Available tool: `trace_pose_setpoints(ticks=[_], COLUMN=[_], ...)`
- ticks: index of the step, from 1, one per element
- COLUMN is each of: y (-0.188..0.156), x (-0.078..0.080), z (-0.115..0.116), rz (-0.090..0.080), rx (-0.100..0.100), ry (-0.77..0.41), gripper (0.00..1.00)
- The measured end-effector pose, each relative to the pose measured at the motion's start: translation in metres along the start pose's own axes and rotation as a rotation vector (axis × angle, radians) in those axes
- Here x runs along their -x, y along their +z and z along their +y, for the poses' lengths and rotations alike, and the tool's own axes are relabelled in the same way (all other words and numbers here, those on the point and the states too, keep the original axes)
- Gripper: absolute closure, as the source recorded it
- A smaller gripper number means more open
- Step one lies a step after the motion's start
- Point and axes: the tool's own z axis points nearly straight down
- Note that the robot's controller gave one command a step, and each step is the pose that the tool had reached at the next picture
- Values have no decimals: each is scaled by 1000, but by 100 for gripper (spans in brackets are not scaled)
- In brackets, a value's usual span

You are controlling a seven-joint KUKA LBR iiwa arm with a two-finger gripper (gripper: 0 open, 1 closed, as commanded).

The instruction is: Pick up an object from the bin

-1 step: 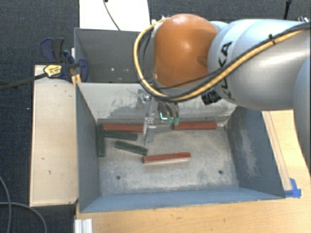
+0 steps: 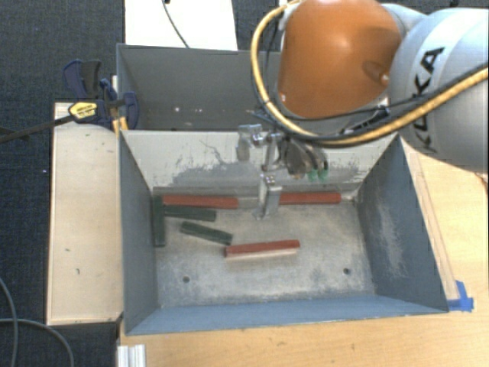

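Pincer (image 2: pixel 265 202) low at red bar (image 2: pixel 200 201) along back of bin (image 2: pixel 397 228); opening can't tell. Should straddle bar's width, then close firmly.

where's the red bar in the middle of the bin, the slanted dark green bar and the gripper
red bar (image 2: pixel 262 248), camera view, middle of its top face
slanted dark green bar (image 2: pixel 205 233), camera view, middle of its length
gripper (image 2: pixel 262 211), camera view, its lower end
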Motion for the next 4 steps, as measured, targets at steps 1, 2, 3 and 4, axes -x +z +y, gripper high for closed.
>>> trace_pose_setpoints(ticks=[1,2,3,4], y=[146,256,252,252], x=[-32,16,-27,-24], z=[-47,-85,-23,-29], rz=[14,13,12,9], rx=[2,2,7,3], ry=[-327,-399,-358,-347], gripper=[0,0,0,100])
